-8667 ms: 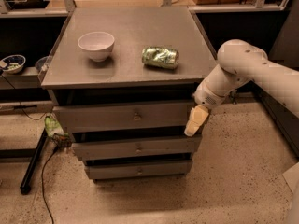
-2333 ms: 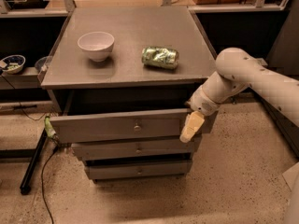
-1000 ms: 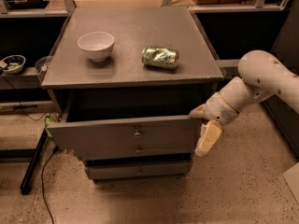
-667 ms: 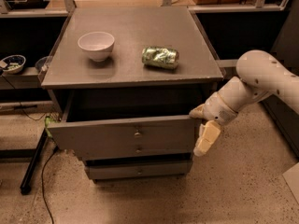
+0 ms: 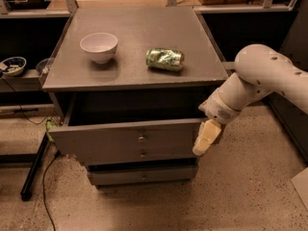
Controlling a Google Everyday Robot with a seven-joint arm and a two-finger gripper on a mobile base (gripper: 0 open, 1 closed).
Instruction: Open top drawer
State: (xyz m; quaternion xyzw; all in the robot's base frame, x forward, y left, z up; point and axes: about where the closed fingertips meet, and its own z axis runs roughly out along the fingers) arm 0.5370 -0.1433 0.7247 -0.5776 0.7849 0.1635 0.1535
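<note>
Standing well out from the cabinet, the top drawer point(image 5: 96, 139) shows its dark, deep box open to view beneath the cabinet top point(image 5: 139, 30). Its flat grey front hangs forward of the two drawers below, and a small metal knob point(image 5: 141, 138) sits at the middle of it. What lies inside the box is lost in shadow.

At the right end of that front is the gripper point(image 5: 204, 141), a cream-coloured piece pointing down and slightly left. It is either against the front's edge or just beside it; which of the two cannot be told, but the gripper is apart. The white arm point(image 5: 262, 78) reaches in from the right, bending down to the gripper past the cabinet's right front corner.

Just under the top knob a second knob point(image 5: 143, 153) marks the middle drawer, and the bottom drawer point(image 5: 115, 177) sits lower and further back, near the floor.

On the cabinet top a white bowl point(image 5: 98, 46) stands upright towards the left, and a crushed green can point(image 5: 165, 59) lies on its side to the right of it, the two well apart.

To the left of the cabinet a small dish point(image 5: 12, 65) rests on a low dark shelf. A black cable point(image 5: 44, 186) trails over the speckled floor point(image 5: 240, 191) beside a black bar point(image 5: 33, 170).
</note>
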